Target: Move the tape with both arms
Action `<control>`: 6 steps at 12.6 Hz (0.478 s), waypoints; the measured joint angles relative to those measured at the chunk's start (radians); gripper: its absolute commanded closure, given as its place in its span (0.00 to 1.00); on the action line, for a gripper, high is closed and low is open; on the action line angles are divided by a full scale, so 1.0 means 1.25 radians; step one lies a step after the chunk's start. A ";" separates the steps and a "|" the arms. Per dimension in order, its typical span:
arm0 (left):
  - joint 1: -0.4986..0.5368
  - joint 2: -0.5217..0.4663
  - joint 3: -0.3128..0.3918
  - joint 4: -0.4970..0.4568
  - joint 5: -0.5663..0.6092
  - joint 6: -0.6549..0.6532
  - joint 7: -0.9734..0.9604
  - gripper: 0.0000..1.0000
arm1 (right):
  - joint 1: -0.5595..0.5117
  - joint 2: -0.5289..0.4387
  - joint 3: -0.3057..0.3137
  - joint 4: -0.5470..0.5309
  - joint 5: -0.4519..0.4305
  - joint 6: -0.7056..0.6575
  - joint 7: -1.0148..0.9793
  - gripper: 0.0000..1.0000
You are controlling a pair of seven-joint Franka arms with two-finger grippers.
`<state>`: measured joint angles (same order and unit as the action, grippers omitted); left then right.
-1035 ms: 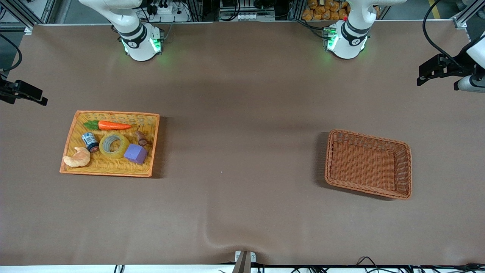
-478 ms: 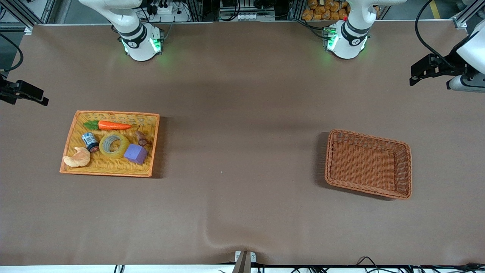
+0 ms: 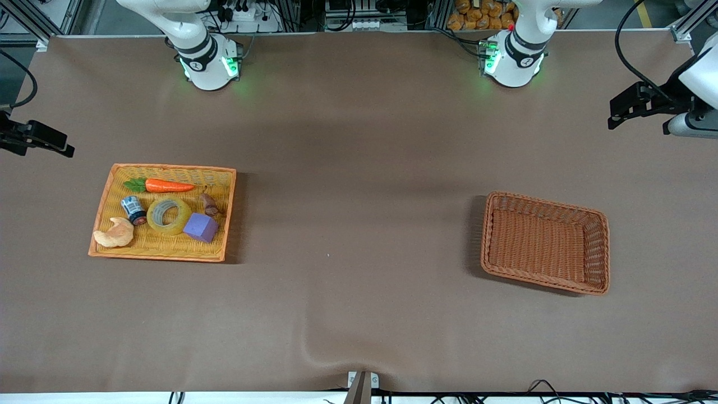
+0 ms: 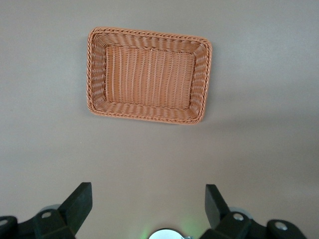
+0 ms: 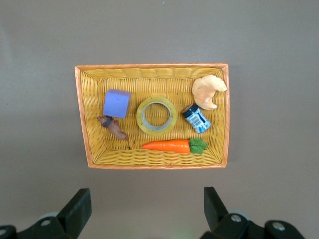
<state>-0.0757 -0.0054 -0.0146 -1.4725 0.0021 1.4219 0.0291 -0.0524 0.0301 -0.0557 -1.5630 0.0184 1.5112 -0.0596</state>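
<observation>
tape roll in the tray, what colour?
Translucent yellow with a greyish inner core; the tape shows best in the right wrist view.

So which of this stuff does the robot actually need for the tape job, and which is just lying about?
Needed: tape, yellow tray holding it, brown basket, left gripper and right gripper, both open.

Lying about: carrot, can, croissant, purple block, small brown piece.

The tape (image 3: 169, 215), a yellow see-through ring with a greyish core, lies flat in the yellow tray (image 3: 168, 253), between a purple block (image 3: 200, 227) and a small can (image 3: 133, 209).
</observation>
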 measured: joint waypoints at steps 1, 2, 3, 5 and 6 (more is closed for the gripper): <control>0.000 0.000 0.000 0.000 0.000 0.001 0.000 0.00 | 0.004 0.004 0.003 0.000 0.000 0.000 -0.001 0.00; 0.000 0.000 0.000 0.000 0.000 0.001 0.000 0.00 | 0.008 0.006 0.005 0.000 0.000 0.001 -0.001 0.00; 0.000 0.000 0.000 0.000 0.000 0.002 0.000 0.00 | 0.009 0.007 0.006 0.000 0.000 0.001 -0.001 0.00; 0.000 0.003 0.000 0.000 0.000 0.005 0.000 0.00 | 0.011 0.010 0.006 -0.009 0.001 0.002 -0.004 0.00; -0.001 0.006 0.000 0.000 0.000 0.007 -0.001 0.00 | 0.015 0.012 0.006 -0.022 0.001 0.011 -0.006 0.00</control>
<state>-0.0764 0.0021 -0.0150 -1.4729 0.0021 1.4305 0.0272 -0.0331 0.0448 -0.0477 -1.5902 0.0198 1.5250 -0.0670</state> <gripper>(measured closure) 0.000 0.000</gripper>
